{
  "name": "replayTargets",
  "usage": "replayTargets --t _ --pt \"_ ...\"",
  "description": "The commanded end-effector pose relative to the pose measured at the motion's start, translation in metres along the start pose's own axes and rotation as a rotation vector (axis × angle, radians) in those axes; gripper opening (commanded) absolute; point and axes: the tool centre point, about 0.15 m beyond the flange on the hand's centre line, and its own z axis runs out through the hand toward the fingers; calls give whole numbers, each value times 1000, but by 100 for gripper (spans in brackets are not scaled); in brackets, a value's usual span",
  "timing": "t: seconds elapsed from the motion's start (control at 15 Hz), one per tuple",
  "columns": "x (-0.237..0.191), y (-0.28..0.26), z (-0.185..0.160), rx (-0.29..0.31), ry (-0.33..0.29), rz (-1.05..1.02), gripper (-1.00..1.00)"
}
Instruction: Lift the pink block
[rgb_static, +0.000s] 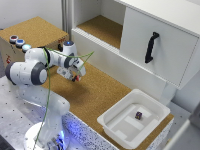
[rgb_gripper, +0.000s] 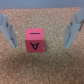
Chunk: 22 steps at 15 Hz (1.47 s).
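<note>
The pink block (rgb_gripper: 36, 43) is a small reddish-pink cube with a dark letter on its face, resting on the cork surface. In the wrist view it lies between my two fingers (rgb_gripper: 9, 31), a little nearer one of them, with a gap on each side. My gripper (rgb_gripper: 40, 46) is open above it. In the exterior view the gripper (rgb_static: 75, 74) is above the cork board (rgb_static: 100, 95) at the exterior view's left, and only a speck of the pink block (rgb_static: 76, 78) shows under it.
A white tray (rgb_static: 117, 127) at the exterior view's lower right holds a dark purple small cube (rgb_static: 138, 115). A white cabinet with a black handle (rgb_static: 151, 47) stands behind. A cork box with buttons (rgb_static: 19, 42) sits at the far left.
</note>
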Motion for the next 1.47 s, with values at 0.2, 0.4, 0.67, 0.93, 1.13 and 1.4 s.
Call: replayTargets --t 0.2,0.4,0.67,0.93,1.13,1.4 --pt "39 -12 35 -18 -68 -12 -100" --pt "39 -16 37 -22 -71 -14 -100" --pt "40 -17 29 -55 -49 -28 -100" --pt "54 -23 -33 -57 46 -17 -100" --pt "91 -40 -104 -36 157 -53 -100" --pt "181 -57 -214 2 350 -108 -100"
